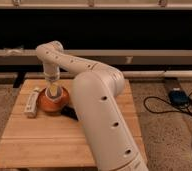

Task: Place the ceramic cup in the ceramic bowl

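The hand [53,88] hangs directly over the shallow round orange ceramic bowl [53,101]. The small white ceramic cup [53,91] sits at its tip, apparently released. This looks like the placing step; next, lift away.

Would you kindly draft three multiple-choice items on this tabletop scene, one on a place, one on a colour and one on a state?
1. Where is the gripper?
A. Directly over the ceramic bowl
B. Above the floor cables
C. At the table's near right corner

2. What colour is the ceramic bowl?
A. Blue
B. Orange
C. Green

3. How does the off-white lump lie?
A. Inside the bowl
B. On the floor
C. On the wooden table, left of the bowl

Answers:
1. A, since the arm reaches down to the bowl's middle, with the ceramic cup at its tip inside the rim.
2. B, since its wall shows orange against the pale wood.
3. C, since it rests on the boards beside the bowl's left edge.
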You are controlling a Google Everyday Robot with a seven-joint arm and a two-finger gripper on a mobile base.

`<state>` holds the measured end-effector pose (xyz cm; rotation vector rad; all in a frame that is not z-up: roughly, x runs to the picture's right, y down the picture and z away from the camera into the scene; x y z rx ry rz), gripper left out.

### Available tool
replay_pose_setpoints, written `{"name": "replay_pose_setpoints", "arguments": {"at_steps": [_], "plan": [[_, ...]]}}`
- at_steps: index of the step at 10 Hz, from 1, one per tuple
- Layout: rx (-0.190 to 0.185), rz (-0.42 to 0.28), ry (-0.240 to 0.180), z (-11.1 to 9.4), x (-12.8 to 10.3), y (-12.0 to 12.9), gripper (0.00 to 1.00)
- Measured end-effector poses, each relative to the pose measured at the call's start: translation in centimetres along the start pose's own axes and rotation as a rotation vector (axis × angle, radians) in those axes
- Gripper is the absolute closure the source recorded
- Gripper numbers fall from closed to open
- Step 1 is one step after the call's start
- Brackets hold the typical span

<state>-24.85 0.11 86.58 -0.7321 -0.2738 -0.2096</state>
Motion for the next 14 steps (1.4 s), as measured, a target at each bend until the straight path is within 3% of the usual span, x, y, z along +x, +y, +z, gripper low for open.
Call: {"name": "replay_pose_setpoints", "arguments": {"at_steps": [3,5,11,14], "plan": [[0.004,0.009,-0.006,0.5,0.5,-0.4,0.2],[0.031,0.021,-0.03,-0.6,0.6,-0.7,0.2],[0.233,0.067,-0.189,-10.3,2.6,-1.5,0.2],[0.263,0.068,-0.216,-12.0,3.5,-1.0,0.2]]}}
